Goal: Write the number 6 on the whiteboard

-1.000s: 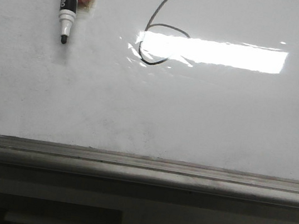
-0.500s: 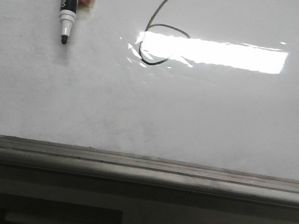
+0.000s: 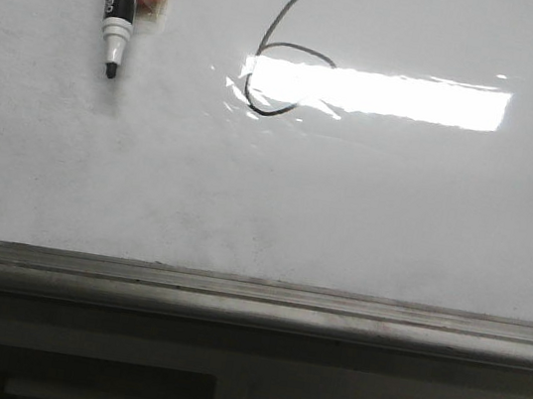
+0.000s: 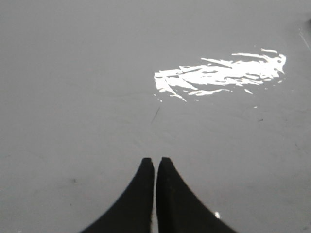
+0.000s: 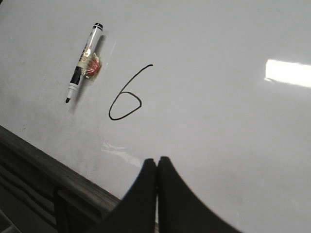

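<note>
A thin black number 6 [image 3: 284, 52] is drawn on the glossy whiteboard [image 3: 346, 201], partly over a bright rectangular light reflection. It also shows in the right wrist view [image 5: 125, 94]. A black-and-white marker [image 3: 121, 7] with a red piece beside it lies on the board left of the 6, tip uncapped; it also shows in the right wrist view [image 5: 83, 62]. My left gripper [image 4: 155, 159] is shut and empty over bare board [image 4: 97, 73]. My right gripper [image 5: 157, 159] is shut and empty, apart from the 6 and the marker. Neither gripper shows in the front view.
The board's grey metal bottom rail [image 3: 252, 298] runs across the front view and shows in the right wrist view [image 5: 43, 167]. Faint grey smudges mark the lower board. A dark structure lies below the rail.
The picture has shifted very slightly; the marker and the 6 stay where they were on the board.
</note>
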You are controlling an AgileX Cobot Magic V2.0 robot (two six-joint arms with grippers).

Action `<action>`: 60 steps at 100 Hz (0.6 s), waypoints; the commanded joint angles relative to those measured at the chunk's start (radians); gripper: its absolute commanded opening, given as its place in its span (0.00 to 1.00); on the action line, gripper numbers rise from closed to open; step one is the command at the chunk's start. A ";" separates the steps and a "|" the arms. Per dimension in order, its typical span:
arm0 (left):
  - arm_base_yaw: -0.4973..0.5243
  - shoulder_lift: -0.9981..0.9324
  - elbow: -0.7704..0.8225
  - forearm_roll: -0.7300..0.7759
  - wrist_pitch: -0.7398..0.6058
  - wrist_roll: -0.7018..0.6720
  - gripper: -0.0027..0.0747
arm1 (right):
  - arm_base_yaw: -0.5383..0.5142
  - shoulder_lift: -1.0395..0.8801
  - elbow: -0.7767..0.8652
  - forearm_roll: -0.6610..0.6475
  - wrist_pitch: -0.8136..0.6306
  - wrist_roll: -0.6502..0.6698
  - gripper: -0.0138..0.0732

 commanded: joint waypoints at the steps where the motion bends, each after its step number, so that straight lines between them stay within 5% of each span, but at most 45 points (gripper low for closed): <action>1: -0.010 -0.032 0.051 -0.015 -0.043 -0.010 0.01 | -0.006 -0.008 -0.024 0.031 -0.062 -0.009 0.08; 60: -0.012 -0.032 0.050 -0.063 -0.020 -0.010 0.01 | -0.006 -0.008 -0.024 0.031 -0.062 -0.009 0.08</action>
